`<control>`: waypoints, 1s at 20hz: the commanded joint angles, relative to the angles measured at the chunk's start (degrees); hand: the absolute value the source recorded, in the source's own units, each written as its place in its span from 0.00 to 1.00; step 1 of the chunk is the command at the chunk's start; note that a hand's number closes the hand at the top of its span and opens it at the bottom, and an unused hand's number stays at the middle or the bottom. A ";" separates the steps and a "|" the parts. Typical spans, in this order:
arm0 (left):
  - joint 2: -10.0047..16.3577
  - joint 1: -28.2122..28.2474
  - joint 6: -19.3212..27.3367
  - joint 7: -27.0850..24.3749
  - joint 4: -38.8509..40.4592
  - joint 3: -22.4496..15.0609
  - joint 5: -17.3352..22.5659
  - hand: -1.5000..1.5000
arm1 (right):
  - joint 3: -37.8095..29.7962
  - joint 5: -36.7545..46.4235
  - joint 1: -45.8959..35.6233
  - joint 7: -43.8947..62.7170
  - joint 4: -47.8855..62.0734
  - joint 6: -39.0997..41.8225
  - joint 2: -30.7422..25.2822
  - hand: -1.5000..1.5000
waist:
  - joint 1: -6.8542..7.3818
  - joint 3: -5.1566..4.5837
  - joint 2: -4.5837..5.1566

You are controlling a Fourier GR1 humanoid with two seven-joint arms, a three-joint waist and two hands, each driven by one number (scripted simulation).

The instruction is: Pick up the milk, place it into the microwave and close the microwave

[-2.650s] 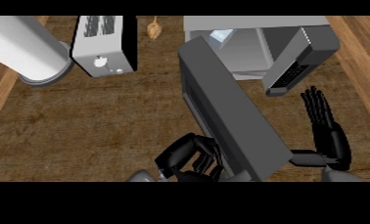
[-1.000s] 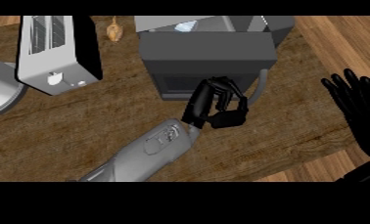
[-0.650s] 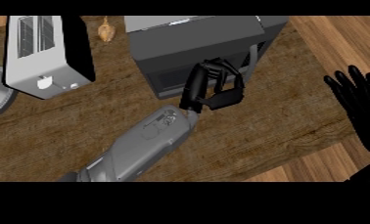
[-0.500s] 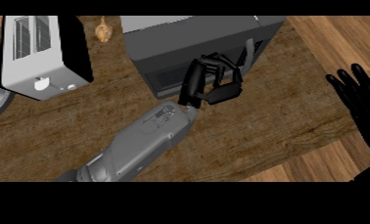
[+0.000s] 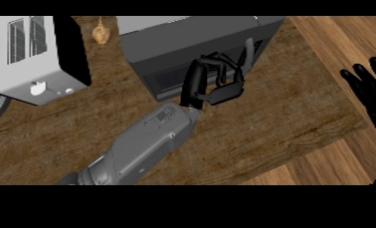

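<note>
On counter [image 5: 294, 122], milk not visible; whereabouts cannot be determined. Microwave [image 5: 191, 35] at upper middle, dark grey, door [image 5: 167, 78] closed, handle [image 5: 249, 53] upright at door's right side. Left hand [image 5: 209, 83] at door front, fingers curled, nothing seen in grasp; contact with door not confirmable. Grey forearm [image 5: 147, 147] enters from lower left. Right hand [image 5: 361, 85] at right edge, fingers straight, resting, well apart from microwave. White toaster [image 5: 37, 57] at left. Small brown item [image 5: 101, 34] between toaster and microwave.
</note>
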 commanded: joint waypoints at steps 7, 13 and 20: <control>0.03 -3.75 -1.14 -4.01 4.73 2.22 3.93 1.00 | -0.64 -4.00 -2.00 2.40 -0.88 -0.28 -1.40 0.00 | -0.85 0.08 0.95; 0.03 -4.71 -1.23 -5.45 5.72 2.30 5.53 1.00 | -1.42 -6.04 -2.41 4.23 -1.34 -0.06 -3.34 0.00 | -1.37 0.10 0.79; 0.03 -4.04 -1.26 -8.30 6.93 1.79 6.83 1.00 | -1.80 -7.94 -2.33 5.22 -1.82 -0.56 -3.66 0.00 | -1.75 0.15 1.07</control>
